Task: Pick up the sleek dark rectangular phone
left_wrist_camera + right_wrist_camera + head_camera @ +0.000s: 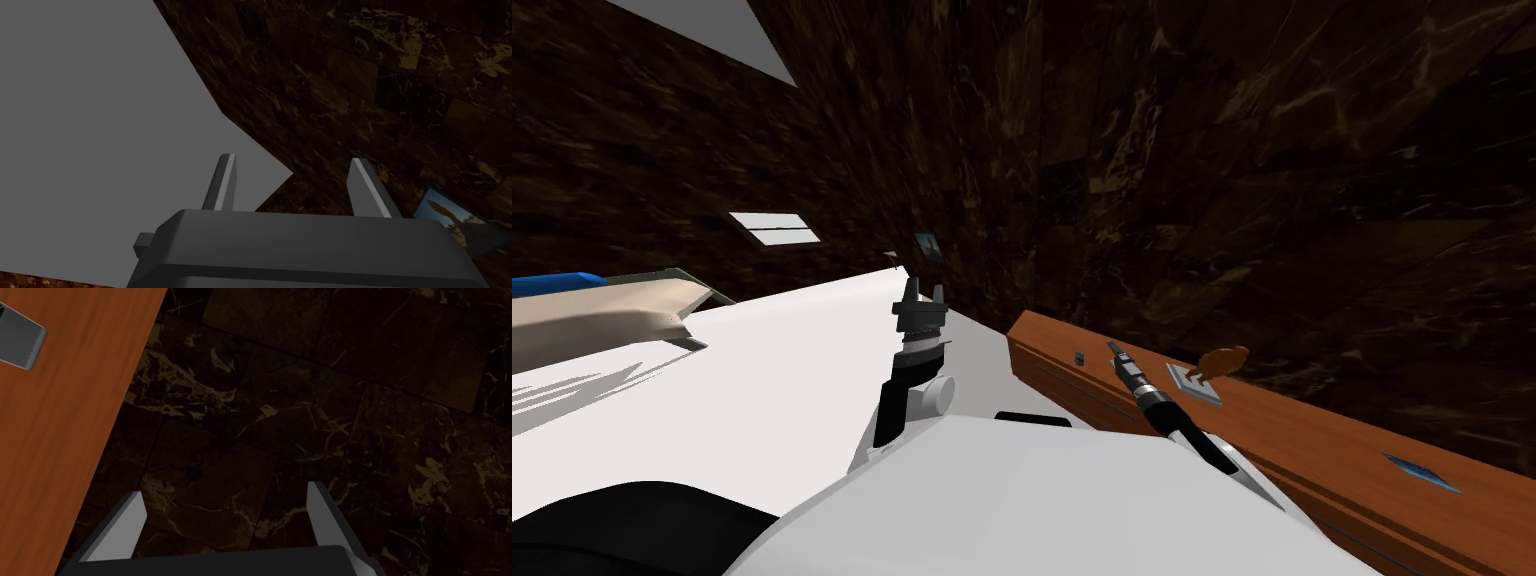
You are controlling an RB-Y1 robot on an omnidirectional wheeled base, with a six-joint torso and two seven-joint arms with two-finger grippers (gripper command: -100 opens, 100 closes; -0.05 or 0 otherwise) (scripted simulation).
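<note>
Right gripper point(1115, 350): over the wooden shelf point(1302, 440), near its left end. 2 fingers spread about a third of the wrist view's width, nothing between them. In the right wrist view they point past the shelf's back edge at the dark marble wall point(320, 398).

Phone point(1078, 357): small dark block, best match for the task. It lies flat on the shelf near the left end, nearer the front edge. It sits just beside the right gripper, on its left, not touching. In the right wrist view it appears as a grey-sided slab on the wood, off to the side of the fingers.

Grey plate point(1184, 380) with a brown figure point(1224, 360): on the shelf, on the right gripper's other side.

Blue slab point(1420, 472): flat, towards the shelf's right end, well apart.

Left gripper point(924, 290): raised, left of the shelf's left end, fingers apart, empty.
</note>
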